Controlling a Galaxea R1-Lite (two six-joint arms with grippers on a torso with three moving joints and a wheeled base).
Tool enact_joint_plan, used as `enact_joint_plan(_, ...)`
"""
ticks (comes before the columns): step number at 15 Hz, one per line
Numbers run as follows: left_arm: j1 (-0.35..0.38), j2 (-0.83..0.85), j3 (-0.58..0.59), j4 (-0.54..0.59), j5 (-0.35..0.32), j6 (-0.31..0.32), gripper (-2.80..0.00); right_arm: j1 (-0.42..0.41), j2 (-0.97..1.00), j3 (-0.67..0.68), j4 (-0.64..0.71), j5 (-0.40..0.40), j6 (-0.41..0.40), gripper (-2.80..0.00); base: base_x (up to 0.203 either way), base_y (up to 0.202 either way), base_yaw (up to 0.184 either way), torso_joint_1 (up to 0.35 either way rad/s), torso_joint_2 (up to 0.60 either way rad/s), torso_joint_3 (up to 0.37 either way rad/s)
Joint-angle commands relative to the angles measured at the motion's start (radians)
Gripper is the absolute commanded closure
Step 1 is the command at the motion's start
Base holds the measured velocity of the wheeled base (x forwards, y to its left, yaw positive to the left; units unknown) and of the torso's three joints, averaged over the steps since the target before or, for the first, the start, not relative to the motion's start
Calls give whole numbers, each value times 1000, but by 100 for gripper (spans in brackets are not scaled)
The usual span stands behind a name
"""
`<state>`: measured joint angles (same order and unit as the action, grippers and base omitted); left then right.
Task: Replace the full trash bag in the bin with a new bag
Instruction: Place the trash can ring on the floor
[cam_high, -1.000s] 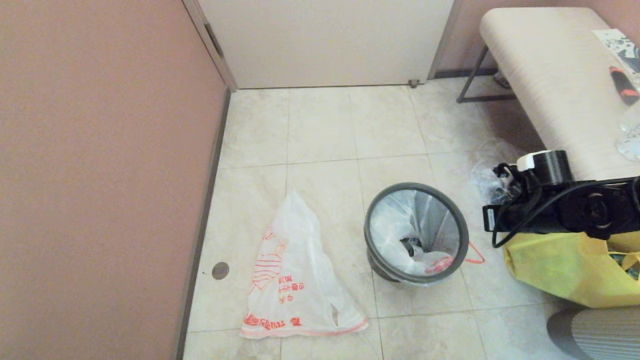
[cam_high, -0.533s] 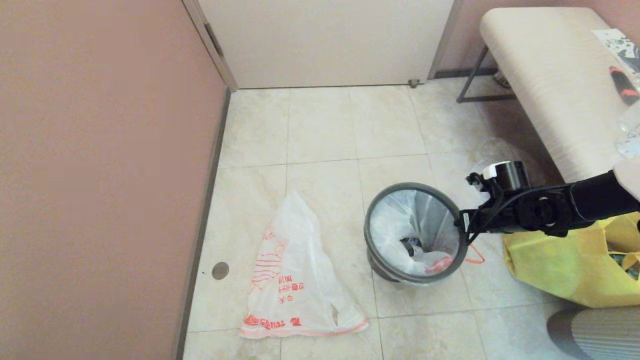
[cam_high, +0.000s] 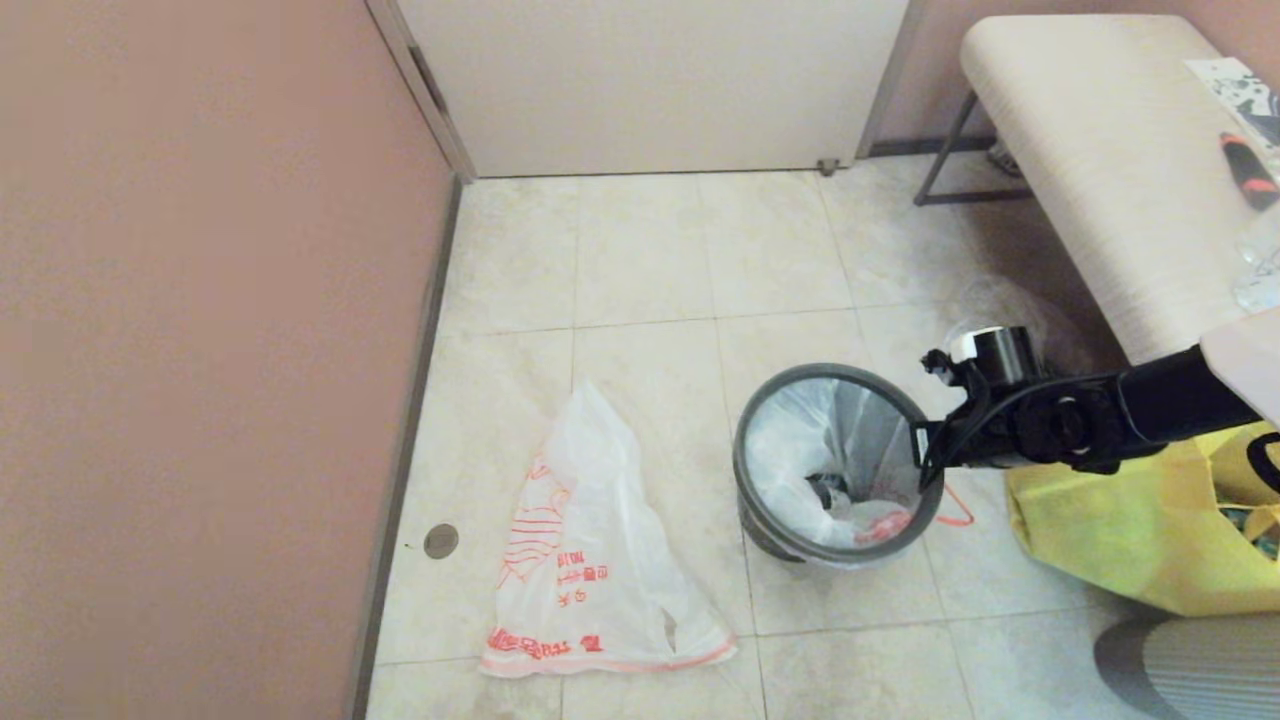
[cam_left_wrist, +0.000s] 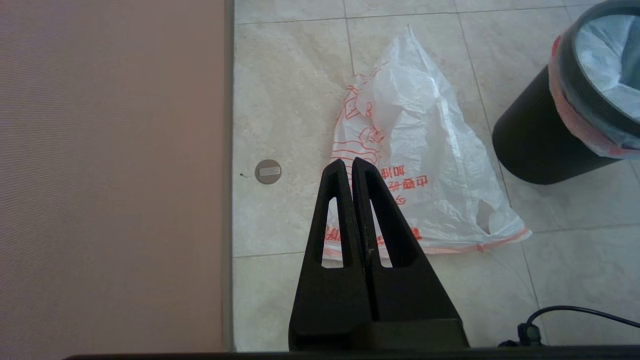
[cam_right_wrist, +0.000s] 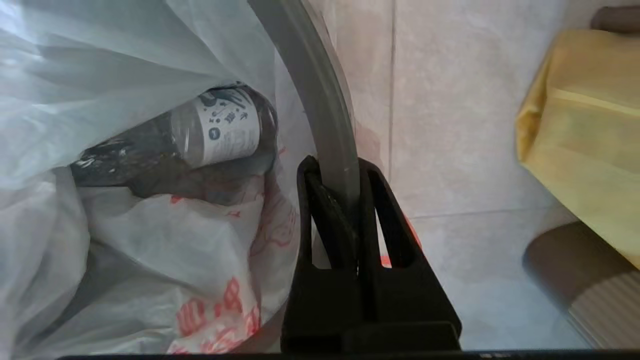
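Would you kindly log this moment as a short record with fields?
bin: upright on the floor, lined with the full bag
rim hoop: clamped by right gripper, fingers shut on it
bottle: lying inside the full bag
new bag: flat on the tiles, left of the bin
left gripper: shut, empty, above the new bag

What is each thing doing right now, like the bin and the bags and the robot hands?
bin: upright, still lined
grey hoop: on the rim, pinched by the right hand
full trash bag: inside the bin
new bag: flat on the floor
right hand: shut on the hoop
left hand: shut, empty
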<state>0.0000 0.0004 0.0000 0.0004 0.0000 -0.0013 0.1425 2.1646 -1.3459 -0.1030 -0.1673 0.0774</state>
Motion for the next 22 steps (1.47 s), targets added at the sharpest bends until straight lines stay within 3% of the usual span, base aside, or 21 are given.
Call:
enact_joint_plan(1, 0, 0, 0, 0, 0, 0, 0, 22, -43, 4, 0, -10, 1, 0, 0, 0, 0, 0, 0, 0)
enact_joint_plan(7, 0, 0, 0, 0, 0, 0, 0, 99, -117, 10, 63, -60, 16, 0, 0, 0, 0, 0, 0, 0)
enact_joint_plan(15, 0, 0, 0, 0, 0, 0, 0, 106, -224, 11, 146, -60, 25, 0, 0, 0, 0, 0, 0, 0)
enact_joint_plan(22, 0, 0, 0, 0, 0, 0, 0, 177, -471, 63, 392, -49, 142, 0, 0, 0, 0, 0, 0, 0)
